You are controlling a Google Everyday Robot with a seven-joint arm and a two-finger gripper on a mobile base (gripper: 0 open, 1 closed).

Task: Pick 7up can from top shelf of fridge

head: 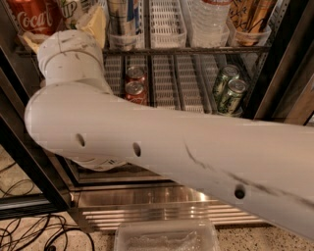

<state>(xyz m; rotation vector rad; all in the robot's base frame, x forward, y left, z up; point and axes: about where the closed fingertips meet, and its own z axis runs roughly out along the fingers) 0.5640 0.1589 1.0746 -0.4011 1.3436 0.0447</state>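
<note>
Camera view: my gripper (64, 27) at 7up can (73, 7) on top shelf (196, 49) for grab; clamped or not, can't tell

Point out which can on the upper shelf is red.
The Coca-Cola can at far left, the only red one there; the 7up can beside it is whitish. The claw is up at that 7up can.
</note>
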